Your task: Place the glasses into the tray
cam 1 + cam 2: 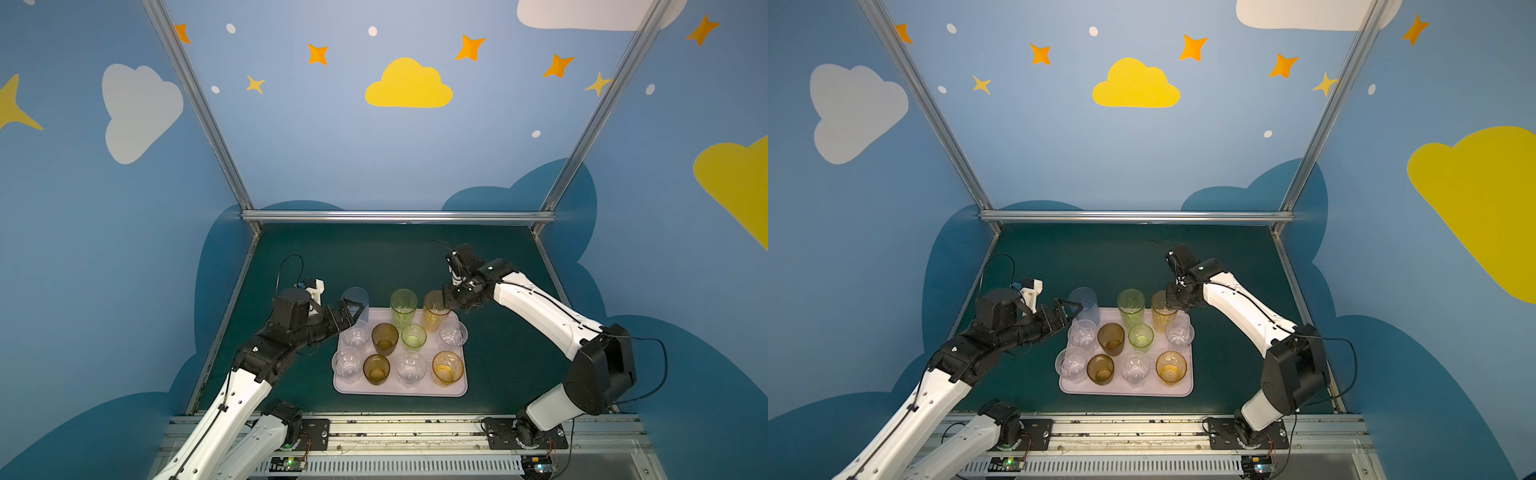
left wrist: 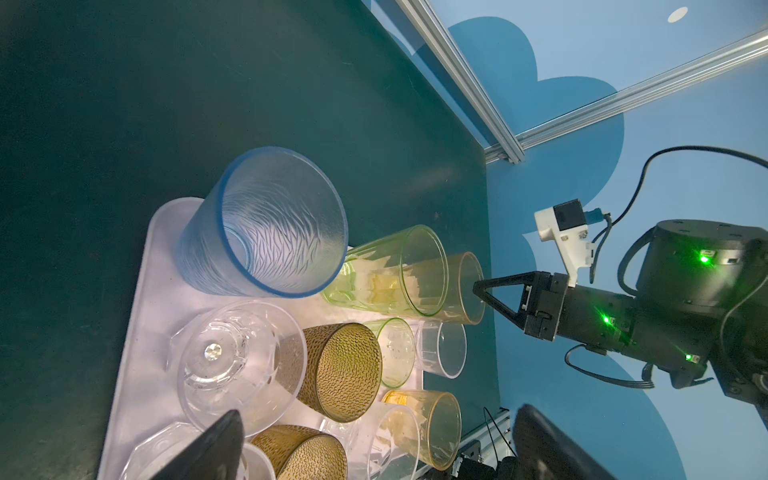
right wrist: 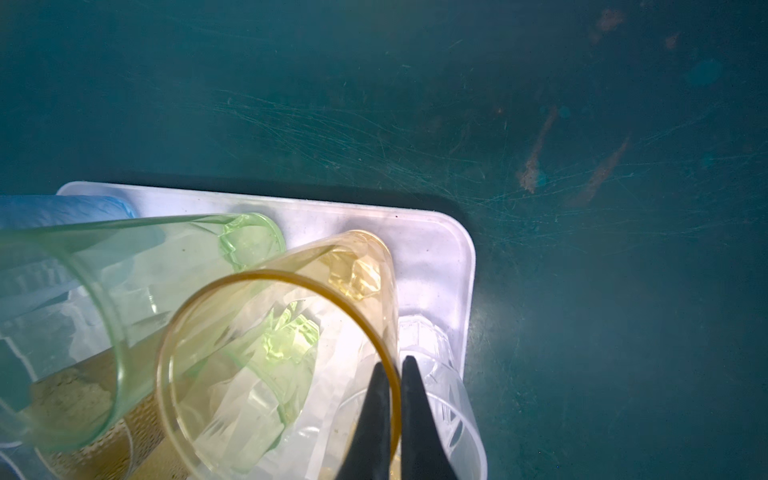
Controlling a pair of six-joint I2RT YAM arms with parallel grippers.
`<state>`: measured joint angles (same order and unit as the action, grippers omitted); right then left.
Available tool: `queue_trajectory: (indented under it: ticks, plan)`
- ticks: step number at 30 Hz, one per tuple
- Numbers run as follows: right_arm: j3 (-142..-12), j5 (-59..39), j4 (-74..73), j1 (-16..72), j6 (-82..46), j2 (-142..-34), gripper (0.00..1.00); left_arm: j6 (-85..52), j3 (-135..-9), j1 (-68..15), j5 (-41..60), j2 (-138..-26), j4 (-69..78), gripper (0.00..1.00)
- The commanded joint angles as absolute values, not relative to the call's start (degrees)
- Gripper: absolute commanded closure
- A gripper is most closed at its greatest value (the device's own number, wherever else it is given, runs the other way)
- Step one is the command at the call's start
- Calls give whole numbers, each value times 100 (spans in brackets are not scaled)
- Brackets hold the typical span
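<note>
The lilac tray (image 1: 399, 390) (image 1: 1125, 390) lies mid-table and holds all the glasses in view. Along its far edge stand three tall glasses: pale blue (image 1: 355, 301) (image 2: 266, 224), yellow-green (image 1: 403, 307) (image 3: 104, 299) and orange (image 1: 434, 318) (image 3: 270, 353). Several short ones fill the two nearer rows, among them a brown one (image 1: 385, 338) and an orange one (image 1: 447, 367). My right gripper (image 1: 446, 301) (image 3: 397, 365) is shut on the tall orange glass's rim, one finger inside and one outside. My left gripper (image 1: 356, 312) (image 2: 378, 440) is open and empty, beside the pale blue glass.
Dark green table mat (image 1: 498, 332) surrounds the tray. Aluminium frame rails (image 1: 399, 216) run along the back and sides, in front of blue painted walls. A metal rail (image 1: 399, 432) carrying both arm bases crosses the front edge.
</note>
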<state>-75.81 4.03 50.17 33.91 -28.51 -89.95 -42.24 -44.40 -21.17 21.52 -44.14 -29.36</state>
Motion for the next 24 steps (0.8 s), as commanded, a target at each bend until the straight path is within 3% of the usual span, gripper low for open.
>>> queue_trajectory:
  ticks: [1,3,9,14,17,20,24]
  plan:
    - [-7640,422,4997,3424,-2900,-9022,97,-4114,-4418,-2125,2105,-4376,-2909,0]
    - [-7654,444,4983,3410,-2907,-8992,91,-4090,-4403,-2127,2087,-4373,-2917,0]
    - [-7661,672,4942,3410,-2901,-8696,44,-3746,-4408,-2073,1343,-4267,-2907,0]
    - [-7695,1089,4957,3381,-2824,-8297,20,-3558,-4549,-1842,911,-4494,-2817,0]
    - [-7593,1618,4781,3342,-2753,-7930,15,-3308,-4645,-1740,274,-4659,-2727,0]
    - [-7034,2155,4008,3201,-2543,-7388,14,-3043,-4370,-1733,-1192,-4764,-2276,0]
    - [-6002,1999,2661,2745,-2385,-6575,14,-2194,-3149,-1529,-2445,-5253,76,0]
